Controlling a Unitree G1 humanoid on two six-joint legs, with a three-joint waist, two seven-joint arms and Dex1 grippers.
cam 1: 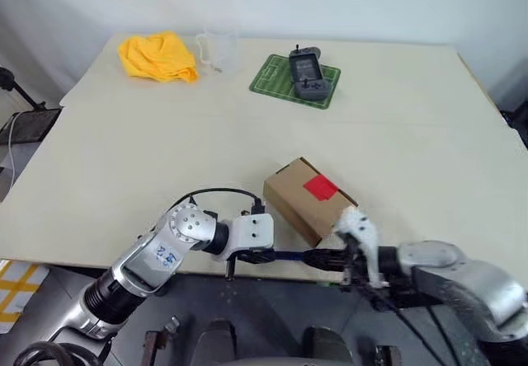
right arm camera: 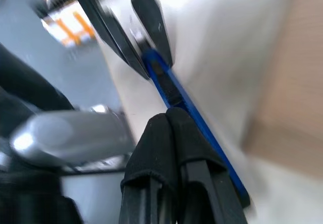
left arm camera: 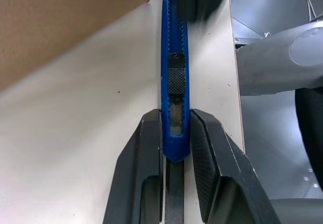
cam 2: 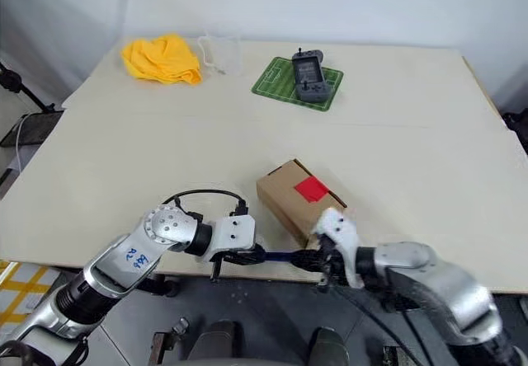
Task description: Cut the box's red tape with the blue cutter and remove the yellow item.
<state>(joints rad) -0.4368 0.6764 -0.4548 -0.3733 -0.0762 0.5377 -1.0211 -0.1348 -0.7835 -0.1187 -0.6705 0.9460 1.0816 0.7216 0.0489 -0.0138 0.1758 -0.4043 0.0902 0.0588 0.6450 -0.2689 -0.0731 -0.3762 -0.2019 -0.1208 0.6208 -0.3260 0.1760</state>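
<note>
Near edge of the desk (cam 1: 99, 185). The box (cam 1: 307, 204), with red tape (cam 1: 321, 188) on its top face, sits just inside this edge. The left tool (left arm camera: 176, 148) pinches one end of the blue cutter (left arm camera: 174, 57), held level along the edge. The right tool (right arm camera: 169, 120), fingers pressed together, meets the cutter's other end beside the box. Broad bare desk separates the box from the far yellow cloth (cam 1: 158, 57), clear cup (cam 1: 216, 49) and green mat (cam 1: 285, 77).
</note>
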